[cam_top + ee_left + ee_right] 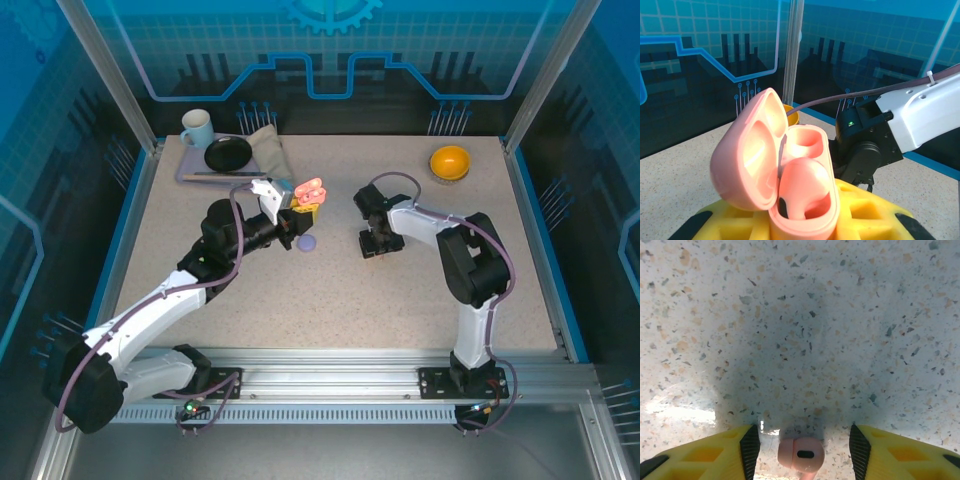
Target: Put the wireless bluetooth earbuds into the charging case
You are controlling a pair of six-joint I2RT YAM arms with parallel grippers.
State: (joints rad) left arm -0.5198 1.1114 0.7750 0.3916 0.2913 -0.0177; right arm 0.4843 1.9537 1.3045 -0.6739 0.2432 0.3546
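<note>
The right gripper (804,444) sat low on the table (805,330), its fingers (750,447) spread on each side of a pink earbud (801,455) and not touching it, so the step was picking it up. The left gripper (303,212) pinched the open pink charging case (747,165) up in the air. A second earbud (805,187) seemed to sit in one hole, and the other hole (805,142) was bare. Next the right fingers had to close softly, lift, and line the bud up over that bare hole.

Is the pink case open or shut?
Open. The pink case has its lid swung back, so you can see down into its two wells.
</note>
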